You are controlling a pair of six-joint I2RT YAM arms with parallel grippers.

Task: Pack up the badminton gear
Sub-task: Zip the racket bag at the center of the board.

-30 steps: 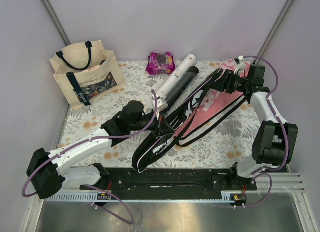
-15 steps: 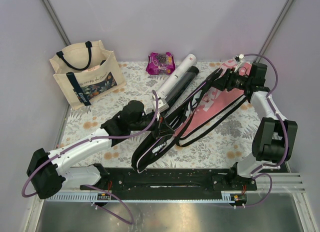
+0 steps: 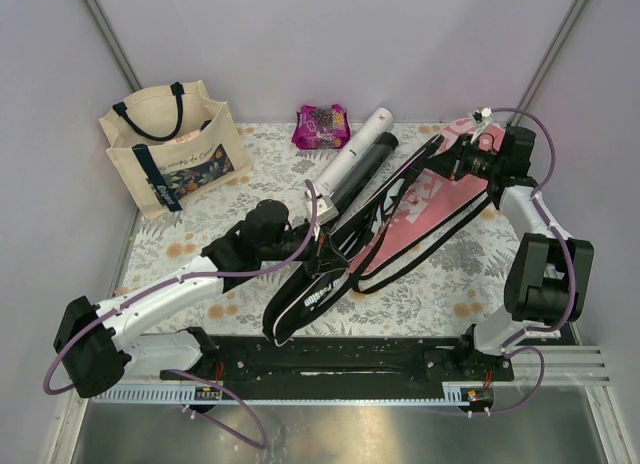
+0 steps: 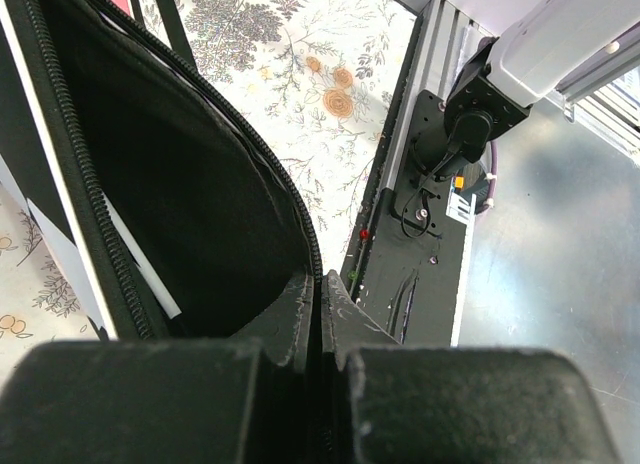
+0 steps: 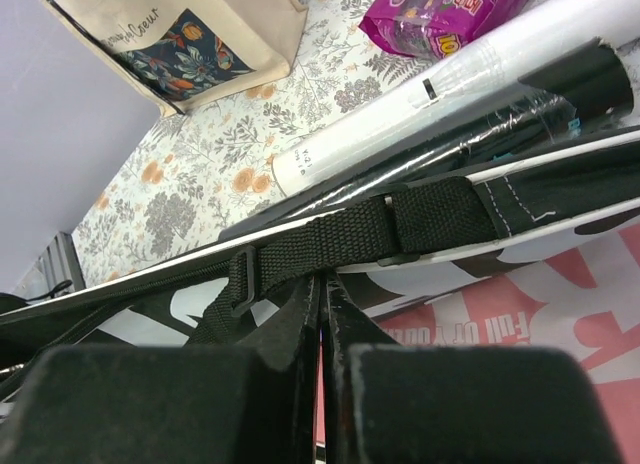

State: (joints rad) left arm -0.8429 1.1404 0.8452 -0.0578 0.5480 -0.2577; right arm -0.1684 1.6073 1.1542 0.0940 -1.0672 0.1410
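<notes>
A black racket cover [image 3: 305, 304] lies unzipped in the middle, its dark inside [image 4: 180, 184] showing a thin white shaft [image 4: 140, 269]. My left gripper [image 3: 325, 252] [image 4: 320, 276] is shut on the cover's zip edge. A pink racket cover [image 3: 420, 209] [image 5: 500, 314] lies to its right. My right gripper [image 3: 452, 164] [image 5: 322, 279] is at that cover's far end, shut, with its tips against the black webbing strap [image 5: 360, 234]; whether they pinch the strap is hidden. A white tube [image 3: 350, 154] [image 5: 480, 74] and a black tube [image 3: 368, 162] [image 5: 560, 94] lie side by side behind the covers.
A cream tote with navy handles [image 3: 172, 149] [image 5: 180, 34] stands at the far left. A purple-pink snack packet [image 3: 322, 126] [image 5: 440, 14] lies at the far edge. The black base rail [image 3: 340, 359] [image 4: 430, 274] runs along the near edge.
My right gripper's jaws have gone from open to shut at the far end of the pink cover. The left arm and the black cover have stayed put.
</notes>
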